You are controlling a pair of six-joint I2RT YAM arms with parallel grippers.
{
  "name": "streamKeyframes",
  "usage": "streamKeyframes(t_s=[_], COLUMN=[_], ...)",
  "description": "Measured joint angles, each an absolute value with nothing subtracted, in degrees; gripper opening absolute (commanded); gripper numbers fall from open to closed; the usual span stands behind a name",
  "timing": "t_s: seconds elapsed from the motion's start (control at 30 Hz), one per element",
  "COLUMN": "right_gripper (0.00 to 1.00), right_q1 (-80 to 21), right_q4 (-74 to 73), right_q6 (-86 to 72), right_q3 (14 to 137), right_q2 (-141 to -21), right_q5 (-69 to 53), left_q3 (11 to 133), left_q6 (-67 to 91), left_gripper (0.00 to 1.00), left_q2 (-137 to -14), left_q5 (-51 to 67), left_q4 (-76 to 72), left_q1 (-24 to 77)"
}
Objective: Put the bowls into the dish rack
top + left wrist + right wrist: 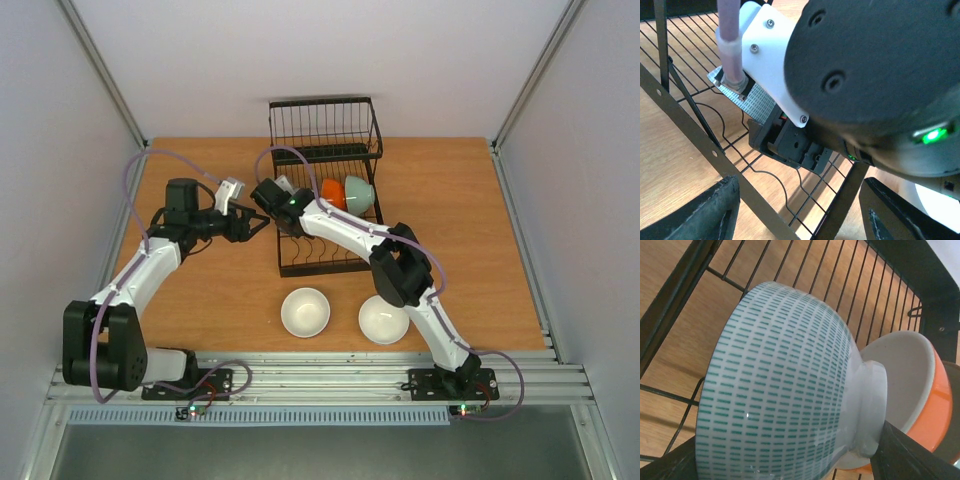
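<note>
The black wire dish rack (pixel 325 103) stands at the back centre of the table. An orange bowl (pixel 333 192) and a mint-green bowl (pixel 361 190) stand on edge in it. My right gripper (pixel 268 193) reaches over the rack's left side, shut on a white bowl with green dashes (pixel 785 385), one finger at its rim and the other finger (pixel 912 455) at its foot. That bowl lies on its side beside the orange bowl (pixel 936 410), hidden under the arm in the top view. My left gripper (pixel 255 226) stands open just left of the rack, nothing between its fingers (pixel 715 215).
Two white bowls (pixel 305 312) (pixel 383 320) sit upright on the wooden table in front of the rack, near the arm bases. The right arm's wrist (pixel 870 75) fills most of the left wrist view, close above the rack's frame bar (pixel 690 130).
</note>
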State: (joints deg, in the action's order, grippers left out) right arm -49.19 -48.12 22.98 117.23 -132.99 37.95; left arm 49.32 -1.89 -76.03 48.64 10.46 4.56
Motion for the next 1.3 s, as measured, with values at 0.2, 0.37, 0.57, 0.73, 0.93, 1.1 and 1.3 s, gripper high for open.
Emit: streamKeyframes(t_s=[0.2,0.37,0.57,0.73,0.93,1.1,1.3], right_gripper=[0.01,0.01,0.01,0.01,0.39,0.6,0.71], right_q1=[-49.3,-49.2,-49.2,-48.7,-48.1,-48.1,-48.2], right_q4=[-48.8,-49.3,-49.4,-49.3,-49.3,-49.3,-48.4], right_q6=[23.3,23.3,23.2,22.7,21.6,21.0,20.8], right_q3=[119.7,122.2,124.0,124.0,124.0,124.0,123.2], right_q2=[-134.5,-135.6,-138.0,-138.9,-138.9,-138.9,-138.9], right_q5=[39.8,40.3,39.9,39.2,38.4,38.6,40.2], left_q3=[49.3,49.3,49.3,49.3,49.3,49.3,49.3], left_q6=[-1.9,-1.9,-1.9,-1.9,-1.9,-1.9,-1.9], left_gripper=[0.65,0.65,0.65,0.65,0.65,0.65,0.65], left_q2=[-76.2,-76.2,-76.2,-76.2,-76.2,-76.4,-77.1], left_q5=[48.9,49.1,49.5,49.7,50.1,50.5,50.8], left_q4=[10.5,10.4,10.5,10.5,10.5,10.4,10.5], left_q1=[4.5,4.5,4.5,4.5,4.5,4.5,4.5])
